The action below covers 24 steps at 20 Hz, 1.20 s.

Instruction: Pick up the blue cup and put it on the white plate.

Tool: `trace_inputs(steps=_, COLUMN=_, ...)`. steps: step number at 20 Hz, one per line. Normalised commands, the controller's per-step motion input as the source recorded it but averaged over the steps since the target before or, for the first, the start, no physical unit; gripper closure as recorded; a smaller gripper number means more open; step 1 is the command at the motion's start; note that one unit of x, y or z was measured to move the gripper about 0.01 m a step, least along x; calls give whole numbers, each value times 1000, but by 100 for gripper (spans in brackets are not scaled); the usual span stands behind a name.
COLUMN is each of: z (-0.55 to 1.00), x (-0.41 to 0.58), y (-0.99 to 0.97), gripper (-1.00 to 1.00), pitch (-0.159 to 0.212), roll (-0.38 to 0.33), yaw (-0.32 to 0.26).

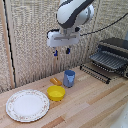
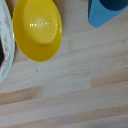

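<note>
glossy yellow bowl (image 2: pixel 37 30), matt wooden table (image 2: pixel 75 85)

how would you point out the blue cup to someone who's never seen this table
Start at the wooden table and find the big white plate at the exterior view's left. Just to its right sits a yellow bowl; the cup stands right behind that, upright. It is the only blue, tall thing there; its neighbours are flat or shallow.

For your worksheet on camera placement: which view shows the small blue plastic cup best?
The exterior view: the small blue plastic cup stands whole on the table there. The wrist view catches only a cropped part at the frame's edge.
</note>
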Motion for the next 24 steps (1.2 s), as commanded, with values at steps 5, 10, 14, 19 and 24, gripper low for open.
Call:
trace_inputs(steps=5, z=-109, x=0, y=-710, gripper=-100, pitch=0, roll=0, yaw=110)
trace_inputs(steps=10, z=-102, x=0, y=-678, gripper=-100, pitch=0, roll=0, yaw=105)
trace_inputs(steps=14, z=-216, x=0, y=-628, gripper=-100, pitch=30, roll=0, yaw=100)
trace_inputs(steps=19, z=-337, x=0, y=-545, gripper=-100, pitch=80, roll=11, yaw=64)
trace_inputs(steps=24, z=-374, x=0, y=-426, gripper=-100, pitch=83, roll=0, yaw=50)
